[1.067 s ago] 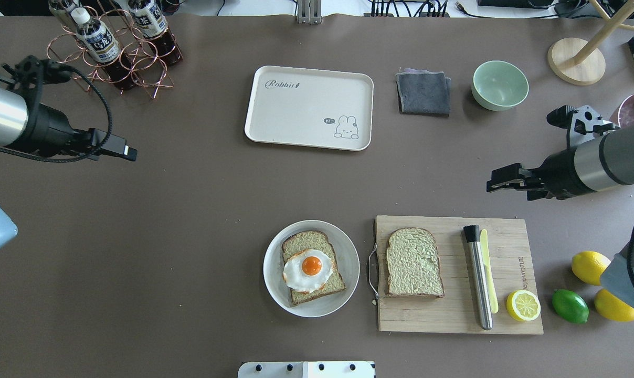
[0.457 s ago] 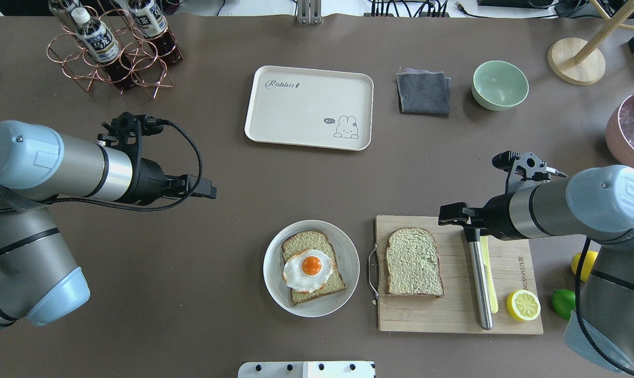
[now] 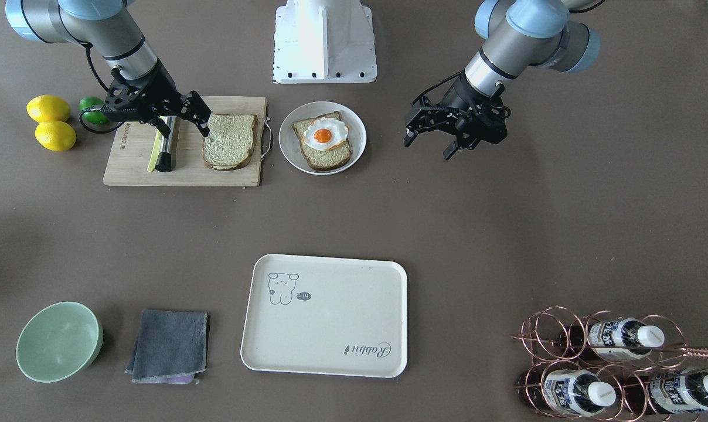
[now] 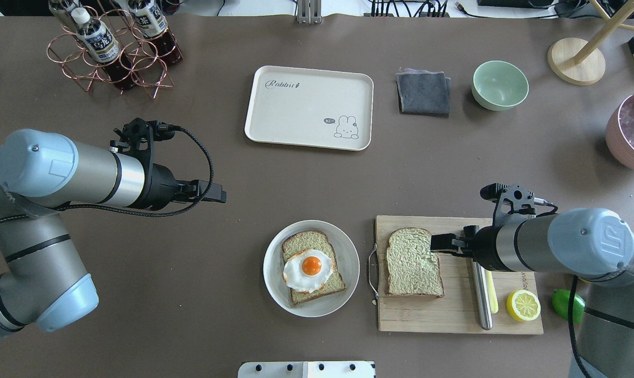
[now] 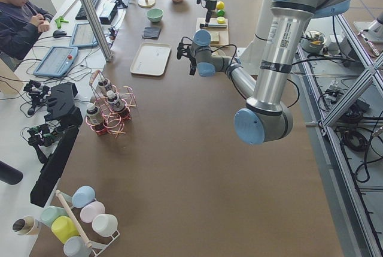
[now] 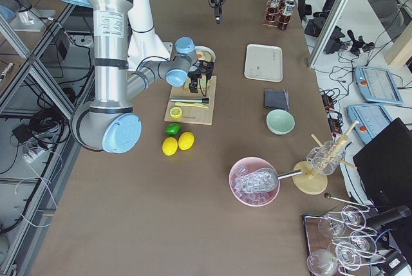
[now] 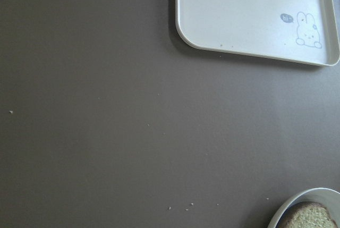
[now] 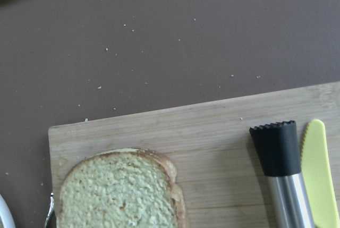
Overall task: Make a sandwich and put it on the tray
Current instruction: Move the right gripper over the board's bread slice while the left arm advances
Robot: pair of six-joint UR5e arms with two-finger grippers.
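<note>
The sandwich is not assembled: one bread slice [image 4: 302, 244] lies on a white plate [image 4: 350, 247] near the robot's edge of the counter [image 4: 191, 315], with a fried egg [image 4: 308, 269] resting on top of it, yolk up. The second bread slice [image 4: 414, 262] lies flat, pale face up, on a wooden cutting board [image 4: 453, 315] just beside the plate. The tray [image 4: 296, 110] sits towards the far side of the counter, well apart from both slices.

The right gripper [image 4: 436, 243] hangs over the board at the edge of the second slice; the front-facing view shows its jaws spread wide, with nothing between them. The left gripper [image 3: 429, 146] hovers over bare counter beside the plate, its jaws also wide apart and holding nothing.

On the board next to the bread lie a metal rod with a black end [image 4: 482, 299], a yellow knife [image 4: 490, 294] and a lemon half [image 4: 523, 305]. A lime [image 4: 563, 304] lies just off the board. Near the tray are a folded grey cloth [image 4: 423, 93] and a green bowl [image 4: 499, 85].
</note>
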